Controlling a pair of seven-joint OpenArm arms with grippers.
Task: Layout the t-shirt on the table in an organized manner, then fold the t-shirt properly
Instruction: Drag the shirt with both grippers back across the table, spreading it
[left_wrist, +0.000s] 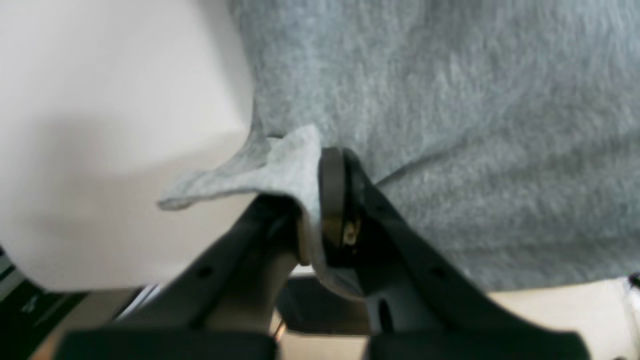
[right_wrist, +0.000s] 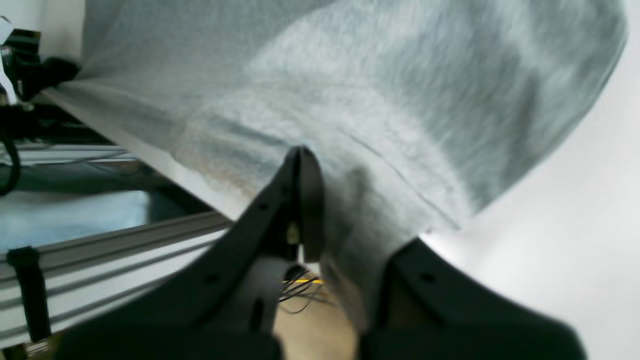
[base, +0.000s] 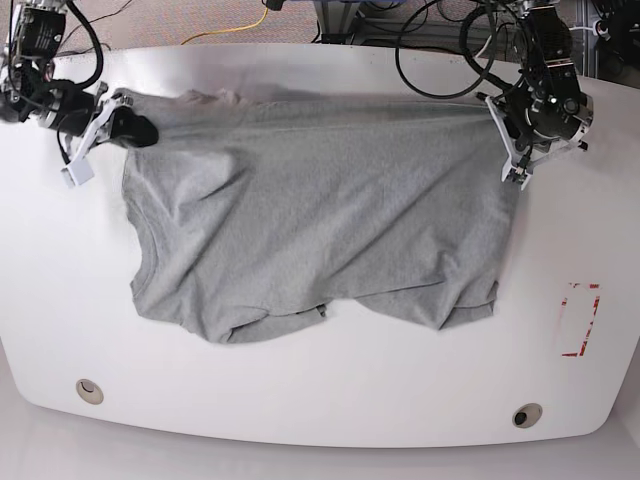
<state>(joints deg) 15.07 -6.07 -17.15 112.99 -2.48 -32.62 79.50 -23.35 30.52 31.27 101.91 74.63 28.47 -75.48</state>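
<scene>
shirt (base: 320, 220): spread on table (base: 330, 400), far edge stretched taut | left gripper (left_wrist: 320, 200): clamped on shirt corner | right gripper (right_wrist: 320, 210): clamped on opposite corner | handling: judged light, limp, creasing easily; best held at hem corners

Both wrist views blurred; t-shirt (left_wrist: 450, 125) covers its lettering, if any
</scene>
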